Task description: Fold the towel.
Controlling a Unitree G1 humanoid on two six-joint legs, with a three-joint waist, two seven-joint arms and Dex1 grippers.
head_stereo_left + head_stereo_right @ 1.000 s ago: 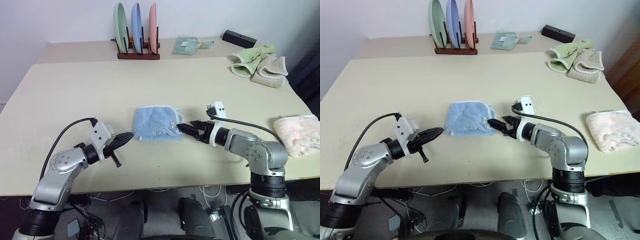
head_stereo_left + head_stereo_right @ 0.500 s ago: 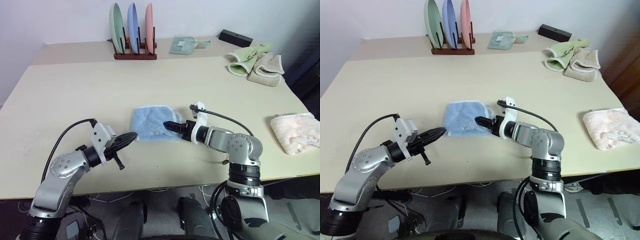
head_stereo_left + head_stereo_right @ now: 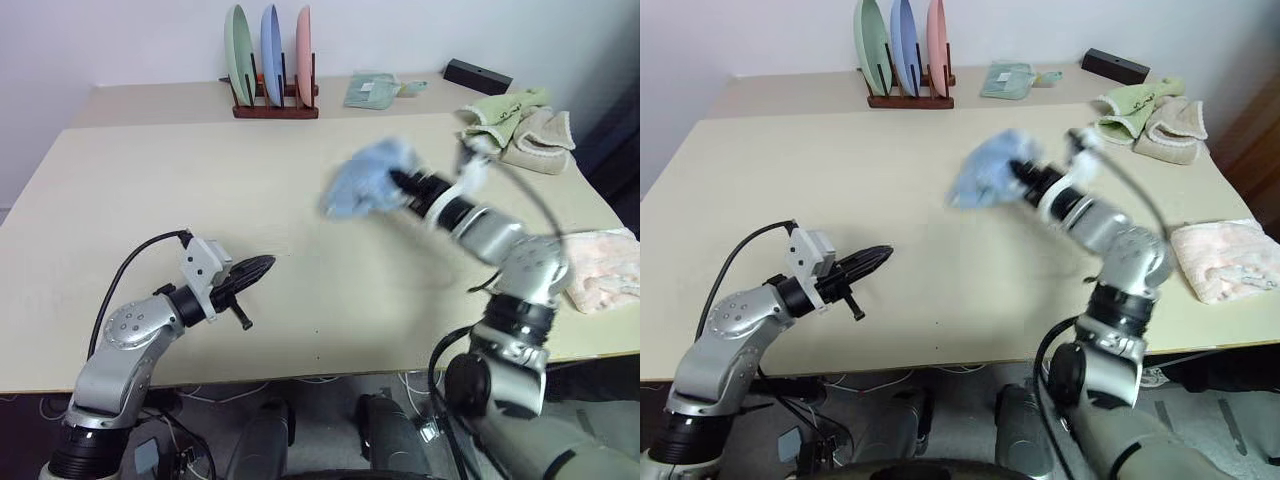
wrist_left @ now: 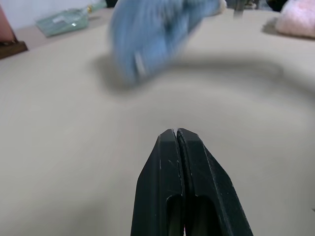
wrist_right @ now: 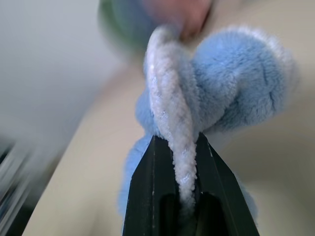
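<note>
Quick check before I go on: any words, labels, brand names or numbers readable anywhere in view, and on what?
None can be read.
The packet at the back of the table: print may be there, but too small and blurred to read.
The towel held in the right hand: blurred, no mark legible.
The black box: no lettering visible.

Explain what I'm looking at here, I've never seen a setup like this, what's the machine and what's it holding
It is a two-armed robot at a table. Two pictures come from cameras in its head, two from cameras on its wrists. The right gripper is shut on the towel, light blue, held up off the table. The left gripper is shut and holds nothing. Also on the table: a plate rack, green and beige towels, a pink towel and a black box.
</note>
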